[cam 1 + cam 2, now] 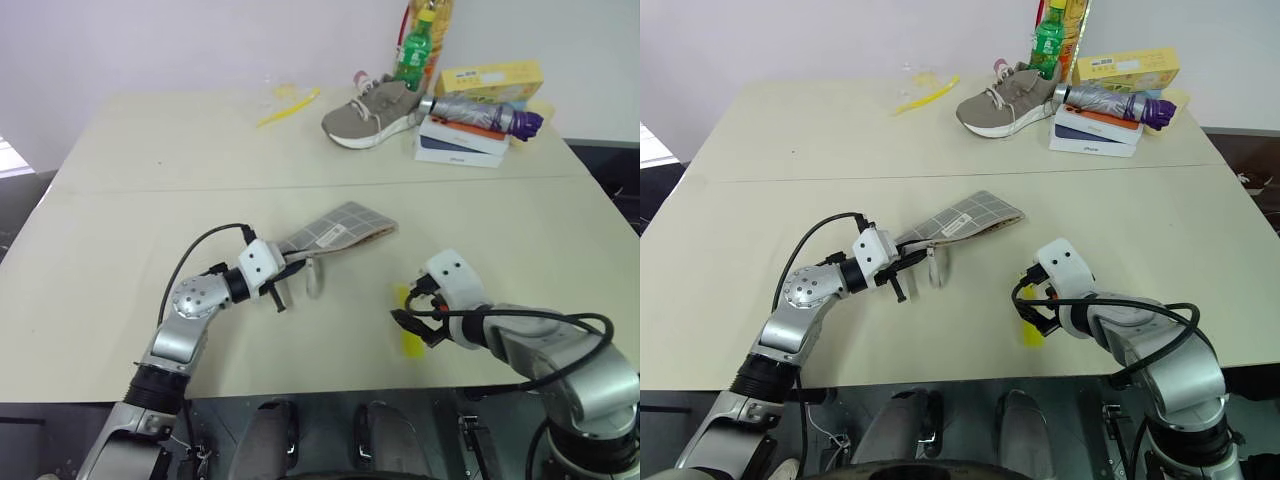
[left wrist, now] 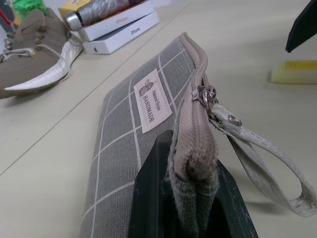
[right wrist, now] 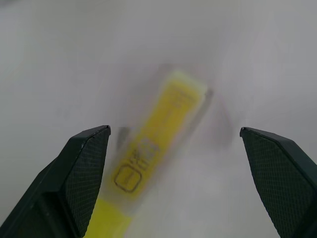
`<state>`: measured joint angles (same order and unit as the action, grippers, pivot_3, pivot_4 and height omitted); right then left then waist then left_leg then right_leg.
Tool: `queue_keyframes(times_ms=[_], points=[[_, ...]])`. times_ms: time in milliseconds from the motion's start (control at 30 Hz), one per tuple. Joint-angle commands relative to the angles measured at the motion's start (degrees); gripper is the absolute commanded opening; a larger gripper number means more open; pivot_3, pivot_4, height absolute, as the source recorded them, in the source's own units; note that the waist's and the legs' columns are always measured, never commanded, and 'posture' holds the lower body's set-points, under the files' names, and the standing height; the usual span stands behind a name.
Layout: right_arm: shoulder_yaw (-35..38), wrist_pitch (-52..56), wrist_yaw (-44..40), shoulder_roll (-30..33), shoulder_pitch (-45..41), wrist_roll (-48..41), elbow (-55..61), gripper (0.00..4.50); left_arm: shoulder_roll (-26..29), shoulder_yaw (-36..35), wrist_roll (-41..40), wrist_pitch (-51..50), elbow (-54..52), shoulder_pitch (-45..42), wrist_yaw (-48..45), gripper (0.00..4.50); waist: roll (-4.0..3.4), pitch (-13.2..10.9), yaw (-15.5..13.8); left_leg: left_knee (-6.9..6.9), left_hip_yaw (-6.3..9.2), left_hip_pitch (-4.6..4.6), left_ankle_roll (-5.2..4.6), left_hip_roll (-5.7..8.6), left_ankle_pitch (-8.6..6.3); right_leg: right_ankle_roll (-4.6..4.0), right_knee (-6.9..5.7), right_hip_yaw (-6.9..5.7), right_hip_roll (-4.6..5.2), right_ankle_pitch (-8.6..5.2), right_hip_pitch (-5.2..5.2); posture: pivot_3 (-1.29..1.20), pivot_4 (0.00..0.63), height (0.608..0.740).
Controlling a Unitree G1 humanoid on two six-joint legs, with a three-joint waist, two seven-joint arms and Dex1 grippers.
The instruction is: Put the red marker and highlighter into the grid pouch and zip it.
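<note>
The grid pouch point(image 1: 335, 232) was pinched at its near end by the left gripper point(image 1: 283, 268), lifted a bit. The right gripper point(image 3: 173, 183) was spread wide over the highlighter point(image 3: 153, 158) lying on the table point(image 1: 150, 200).

- Arms: silver-grey metal links with round joint housings and black collars.
- Wrist housings: white, boxy, with small dark screw holes.
- Cables: black, looping free from forearm to wrist on both arms.
- Left end effector point(image 1: 283, 297), right end effector point(image 3: 181, 183): black fingers; the right's pads are cross-hatched.

The grid pouch point(image 2: 130, 148) has a white label point(image 2: 152, 100) reading "HANDMADE".
</note>
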<state>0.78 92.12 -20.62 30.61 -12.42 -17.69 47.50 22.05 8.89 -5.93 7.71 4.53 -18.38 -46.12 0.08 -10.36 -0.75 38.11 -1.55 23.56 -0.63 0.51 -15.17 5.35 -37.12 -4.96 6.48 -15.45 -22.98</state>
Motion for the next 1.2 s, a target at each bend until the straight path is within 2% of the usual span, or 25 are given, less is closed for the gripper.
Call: queue_keyframes(times_ms=[33,67,100,167,300,333,433,567,700,867,1200], points=[[-1.1,0.4,5.0,-1.8,2.4,-4.4,0.2,4.36,-0.2,0.0,-0.9,-0.3,-1.5,-0.5,-0.1,0.0,0.02,0.0,0.0,0.0,0.0,0.0,0.0,0.0,0.0,0.0,0.0,0.0,-0.01,0.0,0.0,0.0,0.15,0.733],[-1.4,0.4,6.1,-2.1,2.9,-5.4,0.2,4.36,-0.2,-0.1,-0.9,-0.4,-1.7,-0.4,0.0,0.0,0.09,0.1,0.0,0.0,0.0,-0.01,0.0,0.0,0.0,0.01,0.01,0.0,-0.02,0.0,0.02,0.0,0.15,0.733],[-1.6,0.4,7.2,-2.1,3.1,-6.5,0.1,3.85,-0.1,-0.1,-1.0,-0.5,-2.0,-0.2,0.0,0.0,0.15,0.1,0.0,0.0,0.0,-0.01,0.0,0.0,0.0,0.01,0.01,0.0,-0.03,0.0,0.03,0.0,0.15,0.733],[-1.4,0.4,9.2,-2.0,2.7,-8.5,-0.8,3.12,0.0,-0.4,-1.0,-0.7,-2.4,0.1,0.2,0.0,0.16,0.1,0.0,0.0,0.01,-0.05,-0.01,-0.02,0.0,0.01,0.01,0.0,-0.05,0.0,0.06,0.0,0.15,0.733],[0.1,0.4,12.3,-1.3,0.1,-12.4,-3.4,1.1,0.3,-1.0,-1.2,-1.1,-2.9,0.4,0.6,0.0,0.19,0.1,0.1,0.0,0.01,-0.09,-0.01,-0.02,-0.01,0.01,0.01,0.0,-0.05,0.0,0.11,0.0,0.15,0.733],[0.7,0.4,12.5,-1.1,-1.1,-12.9,-4.0,0.82,0.4,-1.2,-1.3,-1.1,-2.9,0.4,0.6,0.0,0.19,0.1,0.1,0.0,0.01,-0.1,-0.01,-0.02,-0.01,0.01,0.01,0.0,-0.05,0.0,0.11,0.0,0.15,0.733],[1.3,0.4,12.0,-0.4,-4.5,-13.6,-3.9,0.84,0.7,-1.4,-1.4,-1.0,-2.8,0.5,0.6,0.0,0.19,0.1,0.1,0.0,0.02,-0.1,-0.01,-0.03,-0.01,0.01,0.0,0.0,-0.05,0.0,0.09,0.0,0.15,0.733],[-9.1,-21.7,2.4,19.0,-8.7,-4.7,-2.6,0.84,1.1,-2.6,-2.7,-1.6,-2.9,0.4,0.4,0.0,0.07,0.0,0.0,0.01,-0.05,0.06,-0.05,0.02,-0.03,0.02,0.01,0.03,-0.04,-0.01,-0.1,0.0,0.15,0.733],[-13.7,-39.8,-5.3,29.4,-10.4,3.9,-6.5,0.84,1.3,-2.9,-3.7,-1.8,-3.0,0.1,0.2,0.0,0.1,0.0,0.1,-0.01,-0.04,0.12,-0.14,0.01,-0.08,0.09,0.05,0.02,-0.11,-0.05,-0.15,0.0,0.15,0.733],[-16.2,-47.7,-8.7,30.1,-11.0,9.8,-10.6,0.84,1.2,-2.8,-4.0,-1.6,-3.1,-0.2,0.0,0.0,0.13,0.0,0.0,-0.01,-0.07,0.13,-0.14,-0.04,-0.08,0.1,0.04,0.03,-0.11,-0.06,-0.16,0.0,0.15,0.733],[-18.5,-50.4,-11.3,24.5,-13.6,17.2,-15.2,0.84,-0.2,-1.2,-4.2,-1.5,-4.7,0.0,-0.2,0.0,0.13,0.0,0.0,0.03,-0.08,0.13,-0.14,-0.02,-0.08,0.09,0.04,0.02,-0.05,-0.05,-0.13,0.0,0.15,0.733]])
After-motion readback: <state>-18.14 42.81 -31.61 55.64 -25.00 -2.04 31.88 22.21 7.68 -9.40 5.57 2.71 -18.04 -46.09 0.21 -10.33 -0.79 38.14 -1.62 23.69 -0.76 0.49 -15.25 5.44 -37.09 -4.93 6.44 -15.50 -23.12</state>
